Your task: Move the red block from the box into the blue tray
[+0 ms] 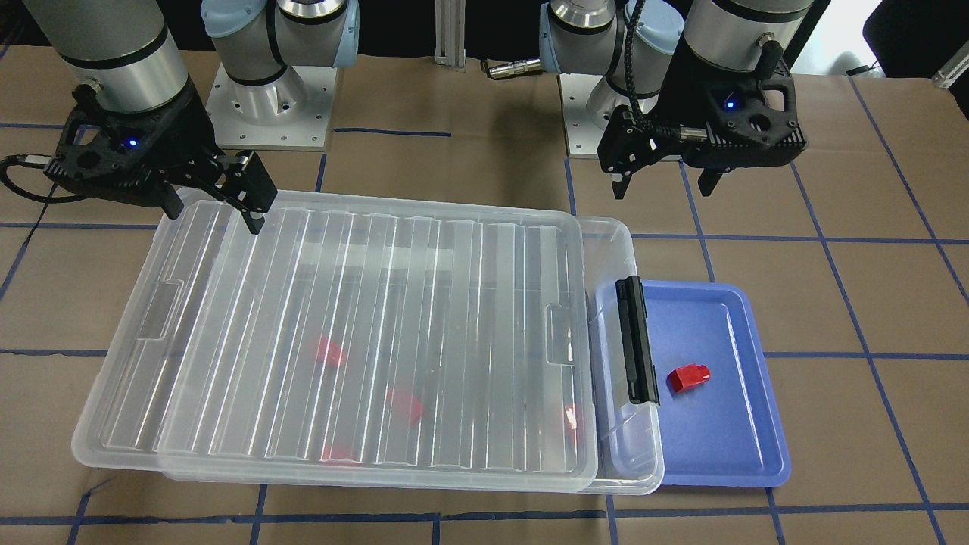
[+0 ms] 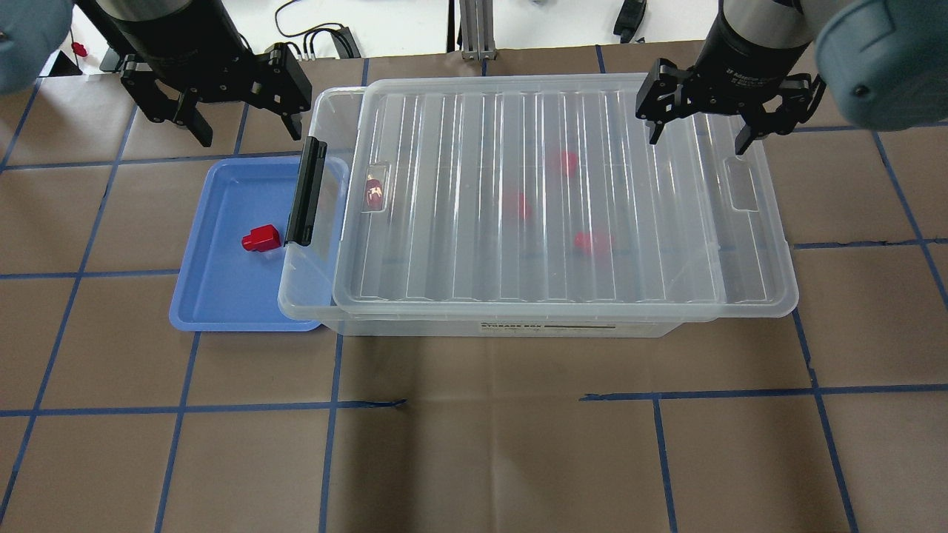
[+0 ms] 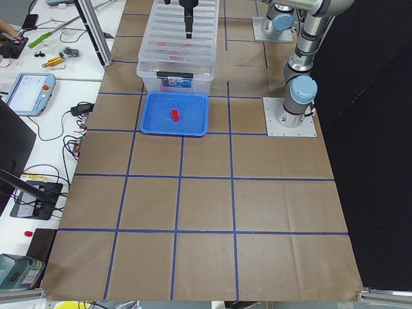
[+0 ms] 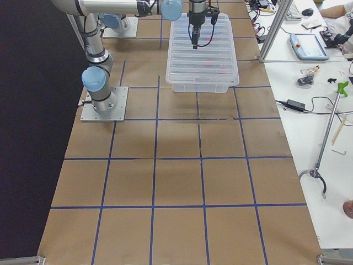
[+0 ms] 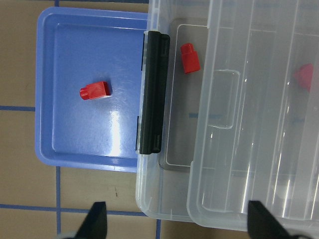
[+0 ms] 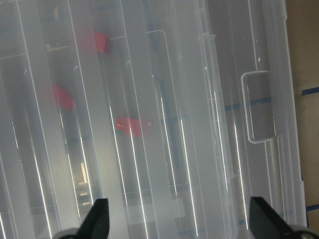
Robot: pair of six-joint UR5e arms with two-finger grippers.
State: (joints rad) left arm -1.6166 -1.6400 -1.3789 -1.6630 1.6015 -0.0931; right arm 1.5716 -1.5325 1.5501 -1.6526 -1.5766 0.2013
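Now 1 red block (image 1: 687, 377) lies in the blue tray (image 1: 730, 443); both arms' jaws hang spread, empty.

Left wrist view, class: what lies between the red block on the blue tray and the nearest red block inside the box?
The black latch on the clear end of the box, in the left wrist view.

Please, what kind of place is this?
Probably a robotics lab. A left arm and a right arm are bolted to a table with a blue tape grid; a side bench holds a teach pendant and cables.
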